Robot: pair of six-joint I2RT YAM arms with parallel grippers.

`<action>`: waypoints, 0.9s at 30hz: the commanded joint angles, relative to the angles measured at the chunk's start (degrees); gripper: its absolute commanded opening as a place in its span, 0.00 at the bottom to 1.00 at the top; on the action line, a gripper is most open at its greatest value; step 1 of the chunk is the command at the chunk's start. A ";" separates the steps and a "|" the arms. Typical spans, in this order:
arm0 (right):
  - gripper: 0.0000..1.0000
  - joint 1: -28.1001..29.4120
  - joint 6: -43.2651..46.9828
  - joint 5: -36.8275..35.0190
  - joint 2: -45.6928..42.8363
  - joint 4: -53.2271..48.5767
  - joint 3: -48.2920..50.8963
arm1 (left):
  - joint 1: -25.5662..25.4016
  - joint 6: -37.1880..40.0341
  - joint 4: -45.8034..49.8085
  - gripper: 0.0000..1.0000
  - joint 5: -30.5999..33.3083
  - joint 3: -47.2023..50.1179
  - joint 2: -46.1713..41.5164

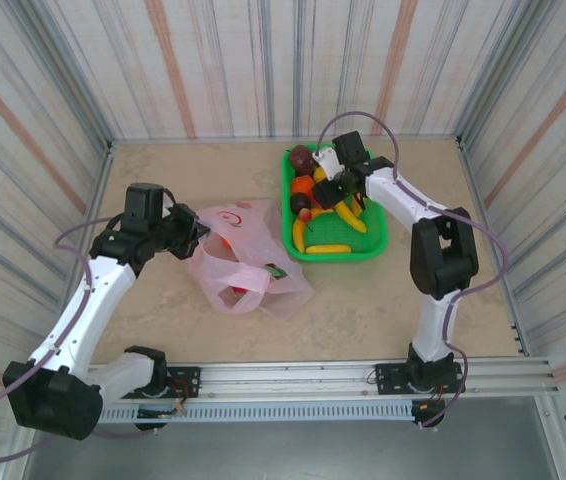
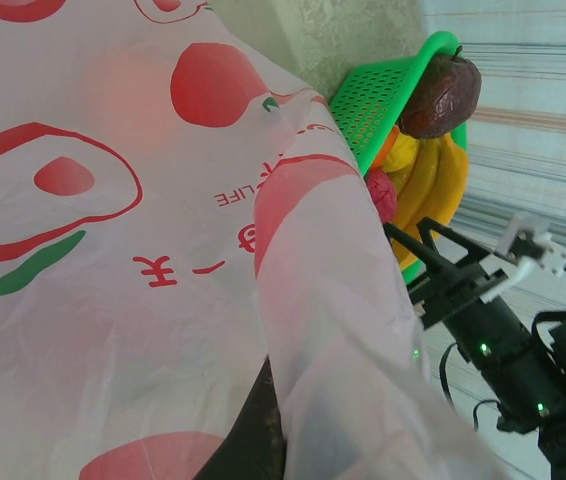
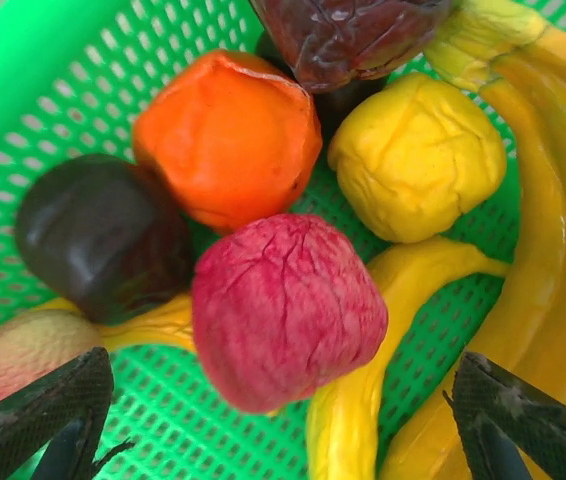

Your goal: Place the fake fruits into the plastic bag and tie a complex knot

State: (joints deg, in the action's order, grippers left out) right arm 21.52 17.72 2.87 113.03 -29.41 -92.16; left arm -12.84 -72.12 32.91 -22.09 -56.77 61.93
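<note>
Two hands sit well apart over the tan desk [image 1: 163, 320]. The left hand [image 1: 185, 232] is at the left edge of the plastic bag [image 1: 248, 262], which lies crumpled in the middle of the top view, just left of the green mesh basket [image 1: 368, 248]. Whether that hand is clamped on the film I cannot tell: in the left wrist view one dark finger [image 2: 253, 440] shows at the bottom edge, with the pink film draped over it. The bag carries red fruit prints with green leaves, and the word "LIFE" [image 2: 239, 194] reads upside down in red near the centre of that view, with a row of red characters [image 2: 198, 268] below it that I cannot make out. The fake fruits [image 1: 325, 205] lie heaped in the basket, right of centre in the upper half of the top view. The right hand [image 1: 331, 188] hangs over them with its fingers spread wide: in the right wrist view the black fingertips [image 3: 38, 415] stand at the two lower corners. Between them, at the centre, lies a wrinkled red fruit [image 3: 283, 305], touching an orange fruit [image 3: 228, 135] above it and a dark purple fruit [image 3: 98, 235] at the left. A yellow round fruit [image 3: 418, 155] sits at the upper right, long yellow bananas [image 3: 548, 250] run down the right side, and a wrinkled dark maroon fruit [image 3: 353, 35] lies along the top edge.
</note>
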 commanded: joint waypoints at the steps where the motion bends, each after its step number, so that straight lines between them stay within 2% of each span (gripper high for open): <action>1: 0.91 0.11 6.45 -0.60 3.46 -4.02 -3.72 | 0.18 0.96 -0.13 0.00 -0.85 -1.04 -0.70; 12: 0.92 0.30 8.47 -2.21 12.28 -7.36 -10.54 | 0.18 0.93 0.08 0.01 -0.85 -1.09 -1.18; 18: 0.82 0.55 8.58 -3.32 14.07 -8.56 -12.12 | 0.12 0.90 0.35 0.00 -0.67 -1.32 -1.46; 27: 0.63 0.58 7.86 -3.22 11.05 -7.86 -11.12 | 0.10 0.93 0.41 0.00 -0.83 -1.40 -1.20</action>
State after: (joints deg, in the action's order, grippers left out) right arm 21.89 25.78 0.86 126.32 -36.07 -102.61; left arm -12.84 -72.12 32.93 -22.11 -56.77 61.45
